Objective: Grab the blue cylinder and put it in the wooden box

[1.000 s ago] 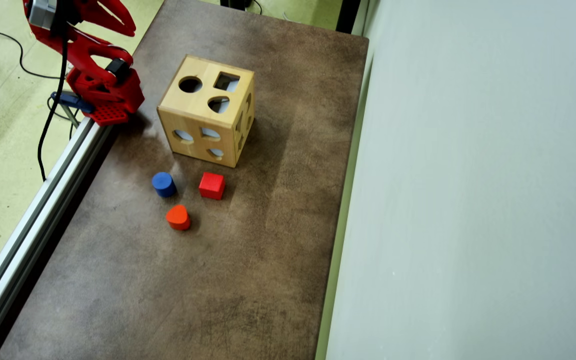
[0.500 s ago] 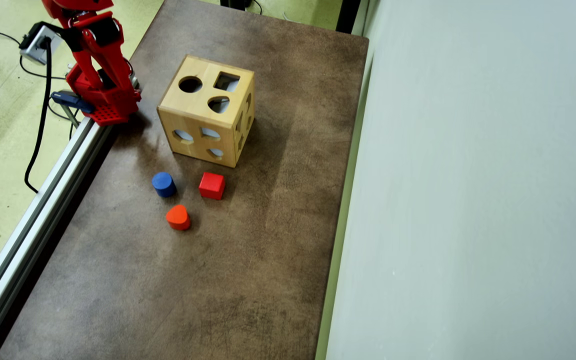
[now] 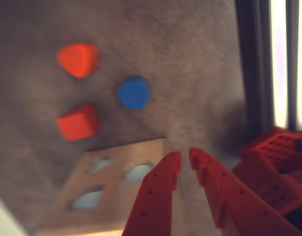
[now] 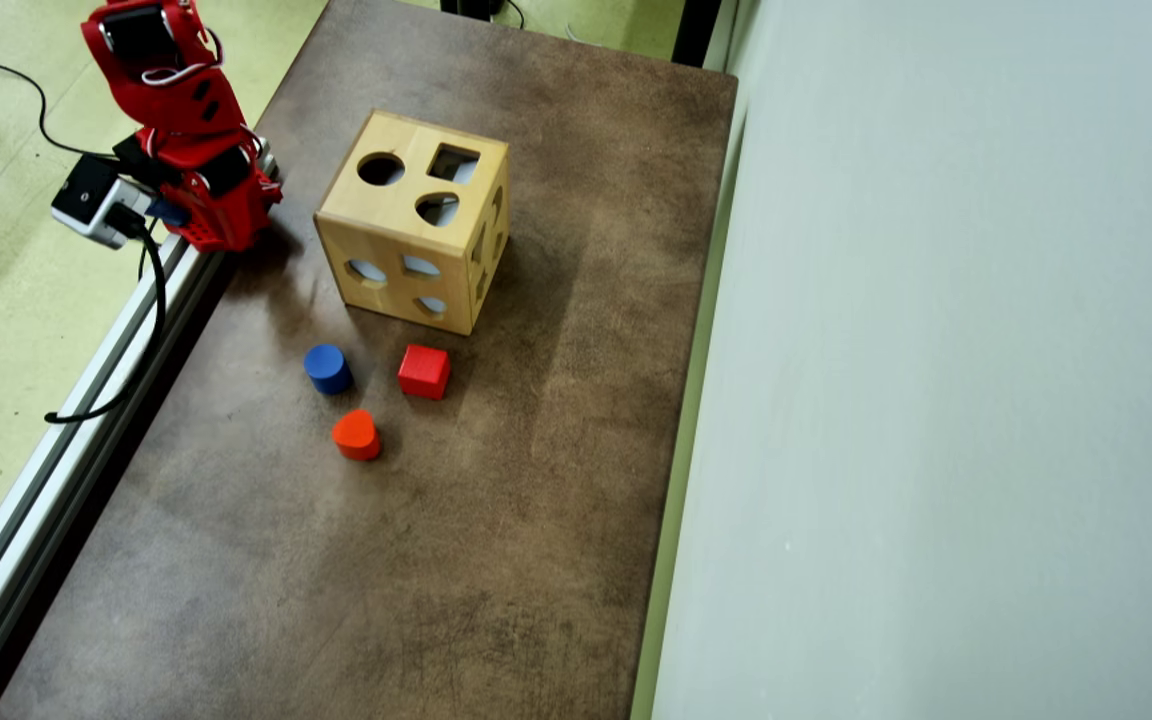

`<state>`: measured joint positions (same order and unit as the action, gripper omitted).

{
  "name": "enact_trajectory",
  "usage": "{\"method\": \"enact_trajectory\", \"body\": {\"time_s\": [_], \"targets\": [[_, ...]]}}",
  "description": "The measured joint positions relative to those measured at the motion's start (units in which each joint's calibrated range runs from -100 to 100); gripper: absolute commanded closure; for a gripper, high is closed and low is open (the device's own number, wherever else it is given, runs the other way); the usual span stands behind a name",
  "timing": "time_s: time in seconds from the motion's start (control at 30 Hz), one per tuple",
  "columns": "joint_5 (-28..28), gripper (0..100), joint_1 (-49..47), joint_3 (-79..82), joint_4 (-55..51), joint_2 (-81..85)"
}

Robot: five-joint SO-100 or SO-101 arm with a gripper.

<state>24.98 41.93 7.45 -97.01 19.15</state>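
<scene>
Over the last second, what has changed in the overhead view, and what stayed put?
Only the arm moved: it unfolded above its base at the table's left edge, and its wrist camera swung from the top of the picture down to the left of the base. The gripper grips nothing, its fingertips nearly closed. The blue cylinder, red cube, orange teardrop block and wooden box stayed in place.
</scene>
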Motion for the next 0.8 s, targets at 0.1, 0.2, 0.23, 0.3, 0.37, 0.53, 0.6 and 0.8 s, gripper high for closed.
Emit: {"method": "enact_trajectory", "body": {"time_s": [0.1, 0.2, 0.23, 0.3, 0.37, 0.53, 0.6, 0.8], "targets": [[3.4, 95, 0.2, 6.7, 4.0, -1.5], [6.9, 91, 0.2, 13.5, 9.4, -1.5], [7.9, 89, 0.2, 15.6, 11.0, -1.5], [9.2, 84, 0.2, 19.4, 13.7, -1.5], [9.7, 80, 0.2, 20.9, 15.6, -1.5], [9.9, 75, 0.1, 21.5, 17.4, -2.0], [10.0, 75, -0.1, 21.5, 17.5, -2.0], [10.0, 74, -0.2, 21.5, 17.5, -4.0]]}}
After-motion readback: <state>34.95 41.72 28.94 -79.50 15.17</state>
